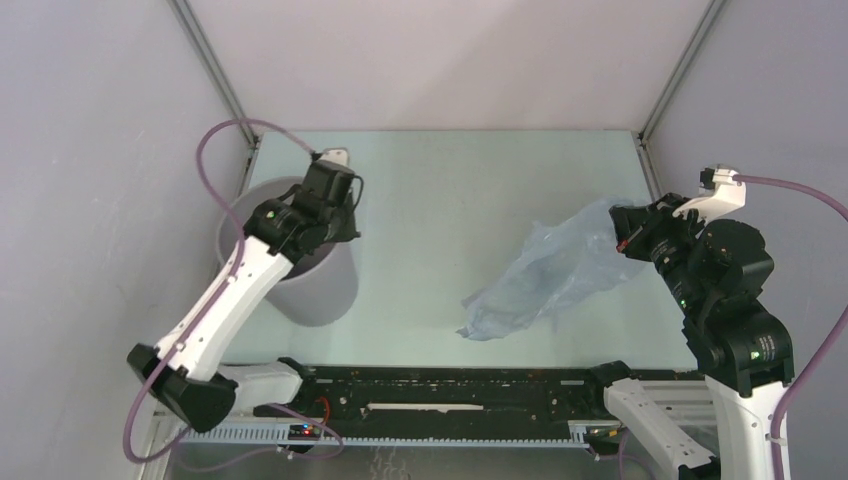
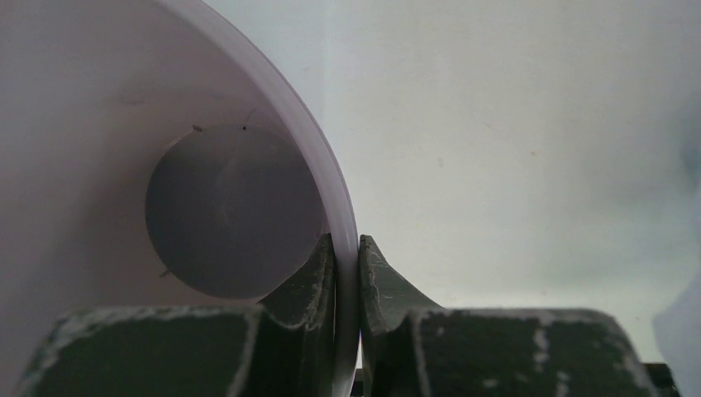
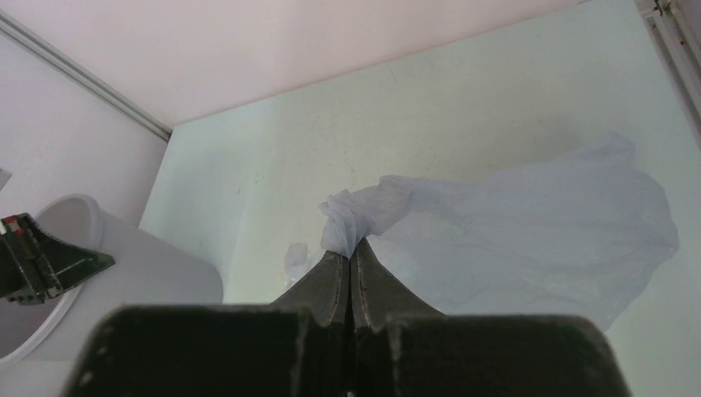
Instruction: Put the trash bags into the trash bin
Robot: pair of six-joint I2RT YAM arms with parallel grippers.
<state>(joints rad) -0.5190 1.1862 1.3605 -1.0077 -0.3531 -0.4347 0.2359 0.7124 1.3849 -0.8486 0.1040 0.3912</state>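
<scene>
Our left hand (image 2: 347,248) clamps the trash bin (image 1: 322,290) by its rim, moving it, while our right hand (image 3: 351,255) pinches the bunched trash bag (image 1: 545,275) for carrying over.

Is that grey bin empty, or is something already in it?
Empty. The left wrist view looks straight into the bin and shows only its bare floor; the bag is outside, pinched by the right gripper.

Pale green matte table (image 1: 450,190) fills middle of frame. Grey trash bin (image 1: 325,290) stands upright on it at left of frame. Crumpled pale blue trash bag (image 1: 545,275) right of centre, lower end resting on surface.
</scene>
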